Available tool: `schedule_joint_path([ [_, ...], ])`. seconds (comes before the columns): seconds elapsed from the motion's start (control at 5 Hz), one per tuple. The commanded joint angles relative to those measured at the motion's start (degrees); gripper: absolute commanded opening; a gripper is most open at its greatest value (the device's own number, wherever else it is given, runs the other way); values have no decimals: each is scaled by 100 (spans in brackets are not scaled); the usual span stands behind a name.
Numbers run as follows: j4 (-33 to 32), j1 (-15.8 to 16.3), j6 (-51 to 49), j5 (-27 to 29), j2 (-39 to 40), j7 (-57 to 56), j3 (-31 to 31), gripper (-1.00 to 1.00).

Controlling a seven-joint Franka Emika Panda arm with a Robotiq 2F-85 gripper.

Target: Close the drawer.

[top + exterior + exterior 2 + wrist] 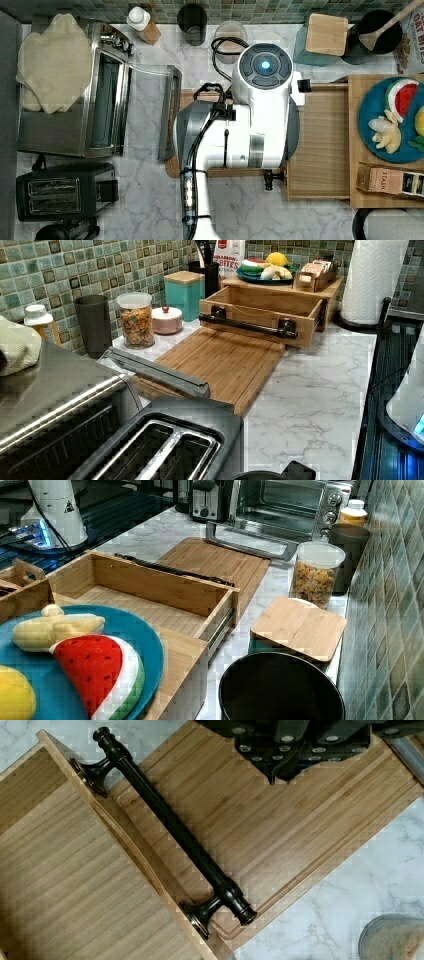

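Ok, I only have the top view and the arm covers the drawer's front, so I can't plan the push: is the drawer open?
Observer: Yes. In the left view the drawer stands well out from under the cabinet top.
Operator: What is on its front to push against?
Observer: A dark bar handle runs across the front on two posts.
Operator: Is the end effector touching it?
Observer: No. In the wrist view the end effector is over the cutting board, apart from the handle.
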Motion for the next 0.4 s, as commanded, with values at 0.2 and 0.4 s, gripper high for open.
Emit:
schedule_joint_path([
  [0.2,-1,1,0,-67,0,0,-3,-100],
  [0.4,-159,-74,41,124,15,-664,-17,-100],
])
